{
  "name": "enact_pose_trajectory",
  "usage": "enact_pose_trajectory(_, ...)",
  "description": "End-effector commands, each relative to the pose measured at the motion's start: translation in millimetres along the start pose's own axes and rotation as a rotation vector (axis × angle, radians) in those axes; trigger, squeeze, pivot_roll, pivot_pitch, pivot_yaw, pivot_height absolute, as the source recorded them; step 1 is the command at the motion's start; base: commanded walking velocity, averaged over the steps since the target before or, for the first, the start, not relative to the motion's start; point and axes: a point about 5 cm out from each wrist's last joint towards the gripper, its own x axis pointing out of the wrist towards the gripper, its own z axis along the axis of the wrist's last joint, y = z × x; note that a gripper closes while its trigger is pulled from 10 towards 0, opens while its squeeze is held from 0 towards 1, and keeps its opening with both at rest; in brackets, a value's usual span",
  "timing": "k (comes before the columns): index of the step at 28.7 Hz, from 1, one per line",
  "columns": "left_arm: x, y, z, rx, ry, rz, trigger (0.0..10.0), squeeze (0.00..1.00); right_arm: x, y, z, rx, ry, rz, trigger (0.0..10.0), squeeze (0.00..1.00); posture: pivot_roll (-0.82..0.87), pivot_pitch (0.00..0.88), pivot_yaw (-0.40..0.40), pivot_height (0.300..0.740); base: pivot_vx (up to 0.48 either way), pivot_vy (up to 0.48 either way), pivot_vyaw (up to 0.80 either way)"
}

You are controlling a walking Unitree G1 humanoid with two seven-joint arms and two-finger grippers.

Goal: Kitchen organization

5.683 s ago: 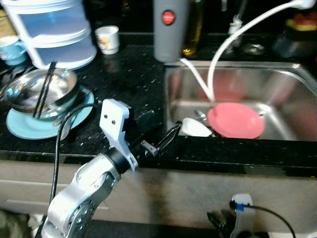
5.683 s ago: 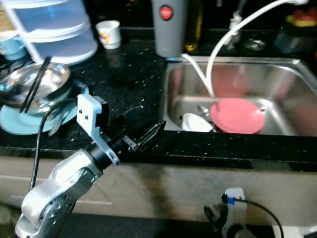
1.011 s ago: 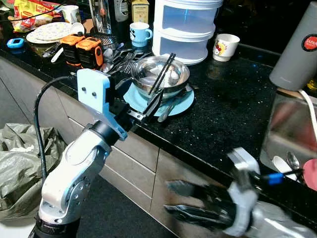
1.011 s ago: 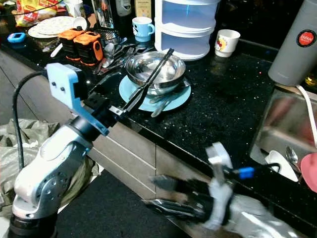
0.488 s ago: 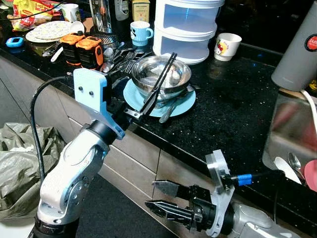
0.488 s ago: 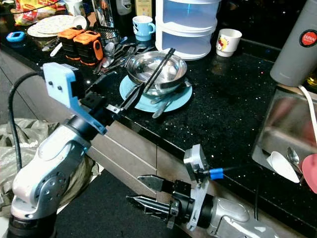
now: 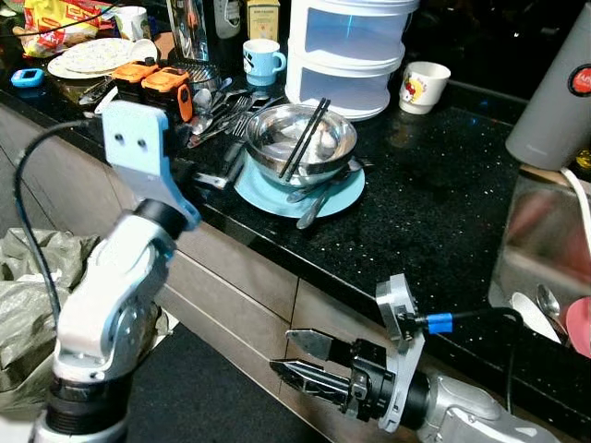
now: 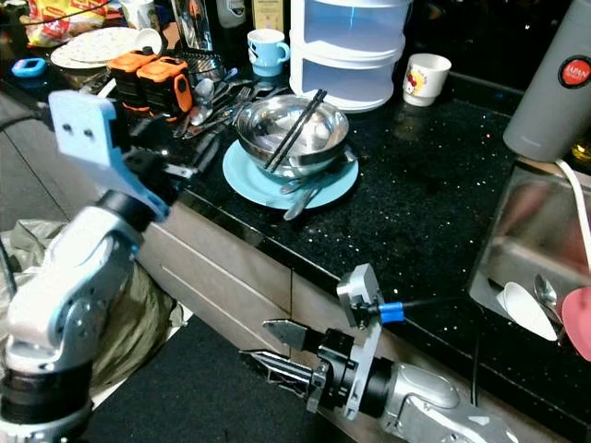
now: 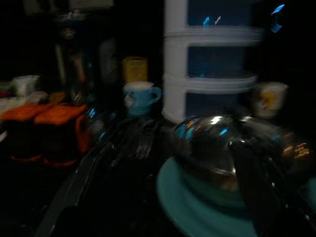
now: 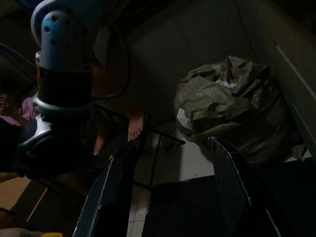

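A steel bowl [image 7: 300, 143] with two black chopsticks [image 7: 305, 126] leaning in it sits on a light blue plate [image 7: 268, 192] on the black counter [image 7: 434, 212]. A spoon [image 7: 312, 205] lies on the plate's front rim. My left gripper [image 7: 220, 176] hovers just over the counter's front edge, left of the plate, open and empty, pointing at the bowl [image 9: 222, 143]. Its fingers [image 9: 74, 190] stand wide apart in the left wrist view. My right gripper [image 7: 305, 360] is low in front of the cabinets, open and empty.
Loose forks and spoons [image 7: 217, 106], two orange-and-black items [image 7: 152, 83], a blue mug [image 7: 260, 62], a white stacked container [image 7: 346, 51] and a white cup [image 7: 425, 86] stand behind. A grey flask [image 7: 554, 101] and the sink [image 7: 545, 268] are right. A green bag [image 10: 237, 113] and a person's foot [image 10: 134, 126] are on the floor.
My left arm has swung left, taking its gripper away from the chopsticks and bowl to the plate's left side. The right gripper has steadied low in front of the cabinets.
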Motion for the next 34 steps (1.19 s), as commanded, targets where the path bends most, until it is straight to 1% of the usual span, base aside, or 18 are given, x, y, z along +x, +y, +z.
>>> enact_pose_trajectory(1,1.4,5.4,-5,0.019,0.042,0.024,10.0,0.0,-1.4,-1.7,-1,0.02,0.007,-0.01,10.0,0.0,0.02,0.069,-0.014,0.74,0.0,0.0,0.0)
enact_pose_trajectory(3,6.9,7.4,-7,0.019,0.066,0.014,10.0,0.0,-1.6,-2.2,-2,0.033,0.01,-0.009,10.0,0.0,0.02,0.067,-0.017,0.74,0.0,0.0,0.0)
enact_pose_trajectory(4,10.6,6.8,-6,0.002,0.075,-0.004,10.0,0.0,-1.9,-2.2,-2,0.037,0.012,-0.008,10.0,0.0,0.01,0.066,-0.017,0.74,0.0,0.0,0.0)
enact_pose_trajectory(7,13.7,5.9,-5,-0.005,0.076,-0.018,10.0,0.0,-2.4,-1.9,-2,0.038,0.014,-0.007,10.0,0.0,0.01,0.064,-0.019,0.74,0.0,0.0,0.0)
enact_pose_trajectory(8,23.2,0.8,-1,-0.045,0.069,-0.069,10.0,0.0,-3.1,-0.8,-3,0.043,0.018,-0.009,10.0,0.0,0.0,0.065,-0.019,0.74,0.0,0.0,0.0)
enact_pose_trajectory(10,29.5,-3.7,2,-0.078,0.063,-0.106,10.0,0.0,-3.8,0.1,-3,0.044,0.019,-0.012,10.0,0.0,0.0,0.067,-0.018,0.74,0.0,0.0,0.0)
enact_pose_trajectory(12,31.9,-5.0,3,-0.081,0.056,-0.117,10.0,0.0,-4.1,0.5,-2,0.045,0.018,-0.015,10.0,0.0,-0.01,0.069,-0.018,0.74,0.0,0.0,0.0)
enact_pose_trajectory(15,42.9,-6.0,12,-0.1,0.032,-0.149,10.0,0.0,-5.3,1.8,-1,0.05,0.017,-0.023,10.0,0.0,-0.02,0.077,-0.016,0.74,0.0,0.0,0.0)
enact_pose_trajectory(18,53.8,-0.6,21,-0.107,0.038,-0.165,10.0,0.0,-6.8,2.3,0,0.054,0.015,-0.031,10.0,0.0,-0.02,0.086,-0.018,0.74,0.0,0.0,0.0)
enact_pose_trajectory(19,53.8,-0.6,21,-0.107,0.038,-0.165,10.0,0.0,-6.8,2.3,0,0.054,0.015,-0.031,10.0,0.0,-0.02,0.086,-0.018,0.74,0.0,0.0,0.0)
enact_pose_trajectory(23,67.7,9.0,21,-0.093,0.095,-0.179,10.0,0.0,-8.8,3.2,1,0.06,0.02,-0.033,10.0,0.0,-0.03,0.096,-0.022,0.74,0.0,0.0,0.0)
enact_pose_trajectory(26,77.3,14.2,21,-0.142,0.135,-0.218,10.0,0.0,-11.7,4.9,2,0.06,0.032,-0.033,10.0,0.0,-0.05,0.11,-0.026,0.74,0.0,0.0,0.0)
enact_pose_trajectory(28,77.3,14.2,21,-0.142,0.135,-0.218,10.0,0.0,-11.7,4.9,2,0.06,0.032,-0.033,10.0,0.0,-0.05,0.11,-0.026,0.74,0.0,0.0,0.0)
enact_pose_trajectory(29,80.8,17.1,21,-0.163,0.144,-0.219,10.0,0.0,-12.6,5.5,2,0.06,0.036,-0.033,10.0,0.0,-0.05,0.111,-0.027,0.74,0.0,0.0,0.0)
enact_pose_trajectory(30,89.9,25.9,24,-0.182,0.162,-0.206,10.0,0.0,-14.9,7.1,2,0.06,0.042,-0.038,10.0,0.0,-0.06,0.12,-0.029,0.74,0.0,0.0,0.0)
enact_pose_trajectory(33,93.1,28.9,25,-0.185,0.166,-0.201,10.0,0.0,-15.7,7.4,3,0.061,0.044,-0.041,10.0,0.0,-0.06,0.122,-0.03,0.74,0.0,0.0,0.0)
enact_pose_trajectory(34,98.1,31.7,29,-0.186,0.176,-0.206,10.0,0.0,-17.3,8.1,3,0.061,0.049,-0.045,10.0,0.0,-0.07,0.129,-0.031,0.74,0.0,0.0,0.0)
